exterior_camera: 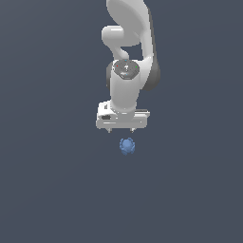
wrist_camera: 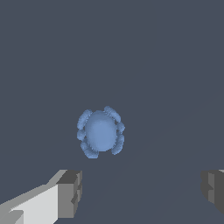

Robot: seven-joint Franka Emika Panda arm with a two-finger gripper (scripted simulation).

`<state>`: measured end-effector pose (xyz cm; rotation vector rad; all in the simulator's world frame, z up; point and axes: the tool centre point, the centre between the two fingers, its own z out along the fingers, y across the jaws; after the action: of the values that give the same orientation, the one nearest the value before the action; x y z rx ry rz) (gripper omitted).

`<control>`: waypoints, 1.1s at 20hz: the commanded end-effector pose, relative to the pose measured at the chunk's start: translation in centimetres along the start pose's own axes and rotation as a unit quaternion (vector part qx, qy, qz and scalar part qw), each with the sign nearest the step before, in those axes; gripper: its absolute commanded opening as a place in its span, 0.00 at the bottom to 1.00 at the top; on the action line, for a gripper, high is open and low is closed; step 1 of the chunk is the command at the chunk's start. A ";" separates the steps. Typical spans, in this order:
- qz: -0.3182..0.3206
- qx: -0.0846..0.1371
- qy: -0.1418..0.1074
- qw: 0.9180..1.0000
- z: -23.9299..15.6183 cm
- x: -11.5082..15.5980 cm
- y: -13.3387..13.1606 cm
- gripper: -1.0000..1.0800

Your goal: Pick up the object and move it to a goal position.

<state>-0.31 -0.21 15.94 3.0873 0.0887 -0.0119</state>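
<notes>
Gripper (exterior_camera: 122, 129) spread wide, pointing down, holding nothing.

My blue object (exterior_camera: 126, 145) rests on the dark surface (exterior_camera: 52, 190), clear of both fingers (wrist_camera: 70, 194). It looks off-centre between them, so closing now could nudge that bumpy blob aside.

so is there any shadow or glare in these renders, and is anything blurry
Exterior view: flat even light, no cast shadow under the blue object, soft shading only on the white arm. Wrist view: sharp, no glare; the object shows gentle shading, and the fingers are cropped by the frame.
</notes>
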 end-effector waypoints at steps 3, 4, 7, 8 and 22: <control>0.000 0.000 -0.002 1.000 0.1 -0.1 0.1 0.96; 0.001 0.000 -0.004 1.000 0.2 -0.2 0.2 0.96; 0.003 0.002 -0.016 1.000 0.7 -0.8 0.9 0.96; 0.005 0.002 -0.020 1.000 0.9 -1.0 1.1 0.96; -0.025 0.009 -0.015 1.000 2.8 -0.3 -0.2 0.96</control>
<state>-0.83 -0.66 13.65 3.0985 0.1381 -0.0690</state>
